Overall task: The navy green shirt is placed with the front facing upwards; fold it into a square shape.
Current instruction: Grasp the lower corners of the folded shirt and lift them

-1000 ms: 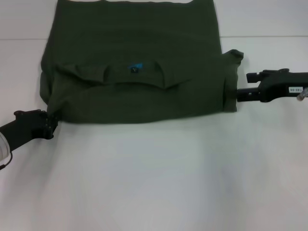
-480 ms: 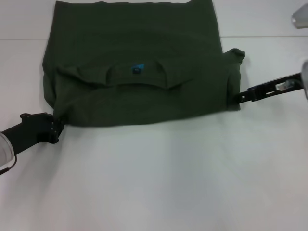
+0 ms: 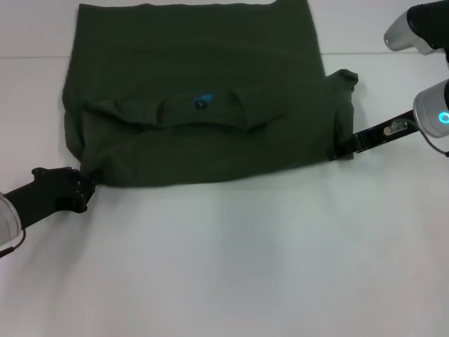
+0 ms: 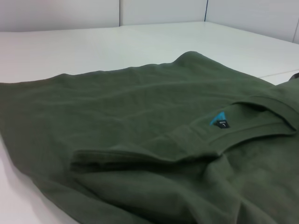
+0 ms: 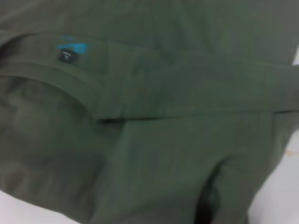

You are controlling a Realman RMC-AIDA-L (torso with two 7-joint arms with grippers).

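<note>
The navy green shirt point(image 3: 203, 63) lies on the white table point(image 3: 245, 267), its collar end folded over, so the blue neck label point(image 3: 202, 100) faces up. Small lettering shows on the label. At the fold's near left corner my left gripper point(image 3: 83, 184) is shut on the cloth, which bunches into it. At the near right corner my right gripper point(image 3: 339, 149) is open at the fabric, its arm angled up to the right. The left wrist view shows the shirt point(image 4: 117, 116) and label point(image 4: 219, 119) close up. The right wrist view shows the shirt point(image 5: 163, 140) and label point(image 5: 72, 46).
White tabletop surrounds the shirt, with a broad bare stretch on the near side. A faint seam point(image 3: 28, 57) crosses the table at the back. My right arm's silver body point(image 3: 431, 116) hangs at the right edge.
My right arm has swung upward, its wrist rising at the right while its tip stays at the shirt's corner. The left gripper has crept slightly nearer and rightward with its corner.
</note>
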